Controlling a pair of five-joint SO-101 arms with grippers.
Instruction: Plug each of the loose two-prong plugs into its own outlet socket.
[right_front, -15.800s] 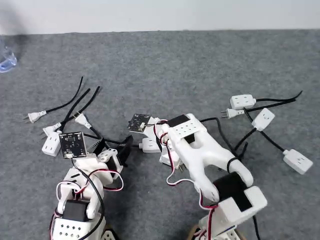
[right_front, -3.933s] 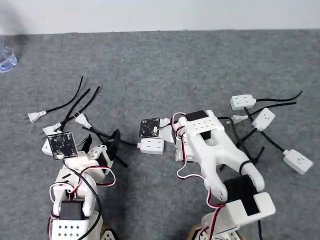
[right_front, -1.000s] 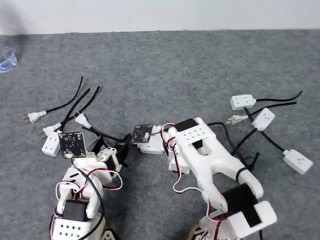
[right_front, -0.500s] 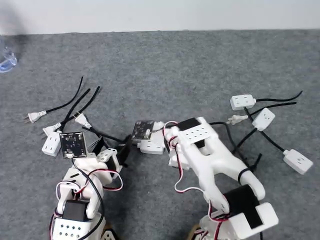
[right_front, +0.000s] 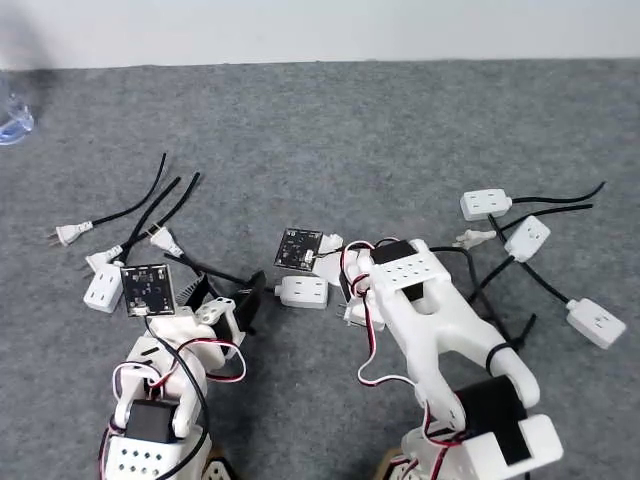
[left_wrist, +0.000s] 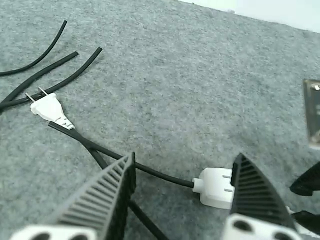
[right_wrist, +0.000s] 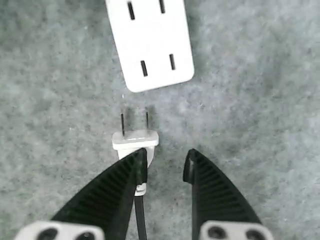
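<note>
Right gripper (right_wrist: 165, 159): jaws apart, gripping nothing. Plug (right_wrist: 135, 140) lies on the carpet against one fingertip, with its prongs pointing at the outlet block (right_wrist: 150, 42), just short of it.

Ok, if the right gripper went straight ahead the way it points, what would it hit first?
Most likely the white two-prong plug, which lies just ahead of one finger of the open right gripper. Past it sits the white outlet block. The gripper's height over the plug is unclear.

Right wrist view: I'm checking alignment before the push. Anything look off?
The two-prong plug lies at one jaw's tip, not between the open jaws; its prongs stop short of the outlet block, which sits slightly askew to them.
</note>
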